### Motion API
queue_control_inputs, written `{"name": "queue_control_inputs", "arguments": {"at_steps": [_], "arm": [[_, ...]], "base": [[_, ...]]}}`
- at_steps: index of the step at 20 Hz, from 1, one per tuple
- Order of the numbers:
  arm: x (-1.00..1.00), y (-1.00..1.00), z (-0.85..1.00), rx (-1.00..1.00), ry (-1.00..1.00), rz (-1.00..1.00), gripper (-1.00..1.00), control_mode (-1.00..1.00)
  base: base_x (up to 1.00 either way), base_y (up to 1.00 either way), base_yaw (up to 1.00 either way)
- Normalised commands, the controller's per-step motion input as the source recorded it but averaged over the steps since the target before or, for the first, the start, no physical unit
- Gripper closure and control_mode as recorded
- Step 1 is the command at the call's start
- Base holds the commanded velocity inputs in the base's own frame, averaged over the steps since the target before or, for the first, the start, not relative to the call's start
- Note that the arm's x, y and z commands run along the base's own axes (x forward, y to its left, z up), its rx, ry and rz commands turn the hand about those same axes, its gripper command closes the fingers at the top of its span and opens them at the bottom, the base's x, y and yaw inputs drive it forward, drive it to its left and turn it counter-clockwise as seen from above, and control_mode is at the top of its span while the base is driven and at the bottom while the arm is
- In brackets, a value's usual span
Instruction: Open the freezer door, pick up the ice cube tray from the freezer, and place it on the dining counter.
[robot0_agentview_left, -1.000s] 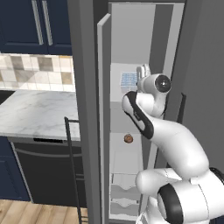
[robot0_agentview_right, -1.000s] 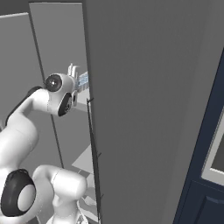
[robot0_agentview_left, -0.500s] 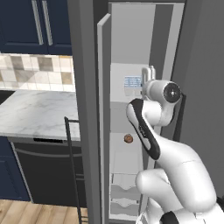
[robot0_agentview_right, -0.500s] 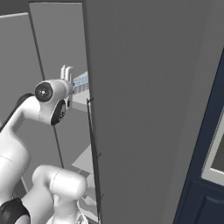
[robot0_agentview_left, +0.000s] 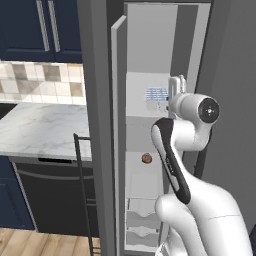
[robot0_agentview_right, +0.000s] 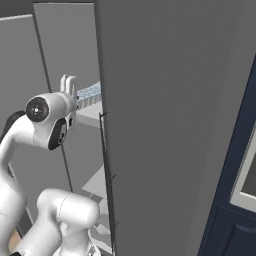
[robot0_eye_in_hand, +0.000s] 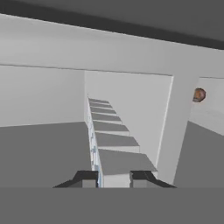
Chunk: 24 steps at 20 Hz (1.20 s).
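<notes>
— Where was the ice cube tray (robot0_agentview_left: 156, 94)?
— Inside the freezer (robot0_agentview_left: 150, 60), above the small brown item (robot0_agentview_left: 147, 158).
— The gripper (robot0_eye_in_hand: 113, 177)?
— Its fingers were clamped on the tray's edge.

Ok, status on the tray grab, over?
Gripper shut on the ice cube tray, tray edge-on between the fingertips. Freezer door open. Small round brown item on the shelf below, clear of the arm.
</notes>
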Motion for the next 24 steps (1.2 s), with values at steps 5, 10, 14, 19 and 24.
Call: {"name": "queue_control_inputs", "arguments": {"at_steps": [5,10,14,19,24], "arm": [[-0.62,0.00,0.13,0.00,0.00,0.00,1.00,-1.00],[-0.58,0.00,0.22,0.00,0.00,0.00,1.00,-1.00],[-0.60,0.00,0.24,0.00,0.00,0.00,1.00,-1.00],[-0.58,0.00,0.16,0.00,0.00,0.00,1.00,-1.00],[-0.53,0.00,0.15,0.00,0.00,0.00,1.00,-1.00]], "base": [[0.00,0.00,0.00],[0.00,0.00,0.00],[0.00,0.00,0.00],[0.00,0.00,0.00],[0.00,0.00,0.00]]}}
